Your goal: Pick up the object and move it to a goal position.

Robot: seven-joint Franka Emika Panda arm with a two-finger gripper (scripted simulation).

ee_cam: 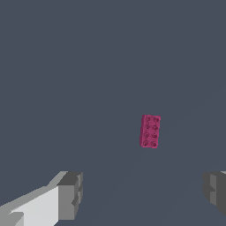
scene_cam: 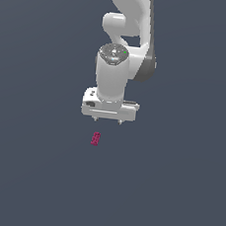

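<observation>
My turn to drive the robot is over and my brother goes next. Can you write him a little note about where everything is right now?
Gripper: open and empty, its fingers spread wide, above the gray floor.
Pink block: lying flat on the floor, studs up, not touched by anything. In the exterior view it sits just below the gripper, a bit toward that view's left.
Done: nothing picked up yet.
Left: line up over the block, go down, close on it, lift it and carry it to the goal. No goal mark shows in either view.

A bare simulated scene (flat, featureless grey-blue ground all round)
</observation>
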